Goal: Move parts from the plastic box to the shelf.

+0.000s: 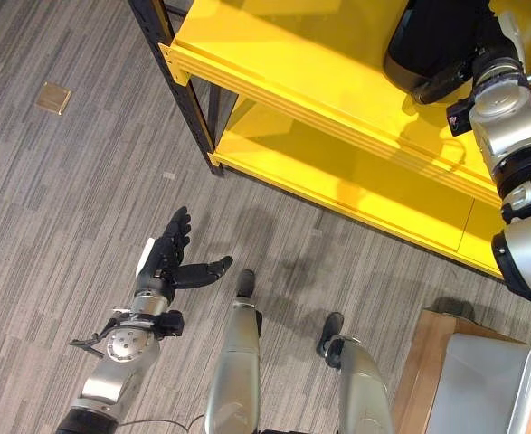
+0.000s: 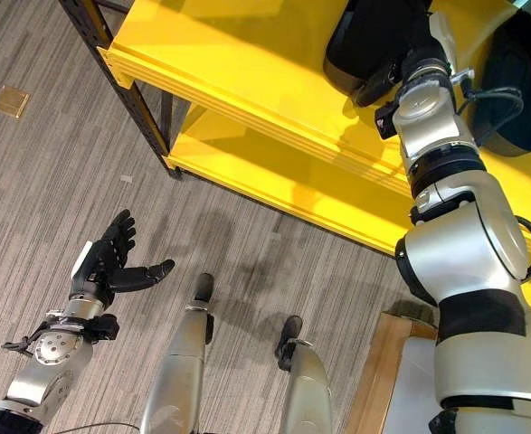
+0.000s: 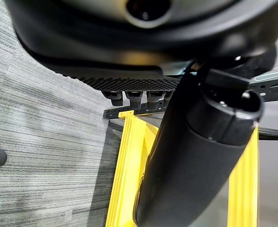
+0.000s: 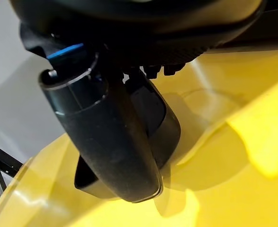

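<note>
1. I see the yellow shelf (image 1: 337,90) across the upper part of both eye views, with its dark frame post (image 1: 170,63) at the left end and a lower yellow board (image 1: 337,181) under the top one.
2. My right arm reaches up and over the top board of the shelf. The right hand (image 2: 378,89) is at the far end of the arm, right against a black part (image 2: 365,41) that lies on the yellow board.
3. In the right wrist view, the thumb (image 4: 105,142) of this hand lies along the black part (image 4: 165,127), and the part rests on the yellow surface (image 4: 224,179) just past the thumb. The fingers are hidden behind the part, so I cannot tell if the hand grips it or is loose.
4. A second black part (image 2: 518,81) lies on the same board, to the right of the arm, apart from the hand.
5. My left hand (image 1: 167,255) hangs low over the grey floor (image 1: 57,199), well apart from the shelf. Its fingers are straight and spread, the thumb stands out to the side, and it holds nothing.
6. At the lower right corner I see a grey box (image 1: 482,384) on a wooden board (image 1: 428,353), below the right arm and far from both hands.
7. A small brass plate (image 1: 53,97) is set in the floor at the upper left.
</note>
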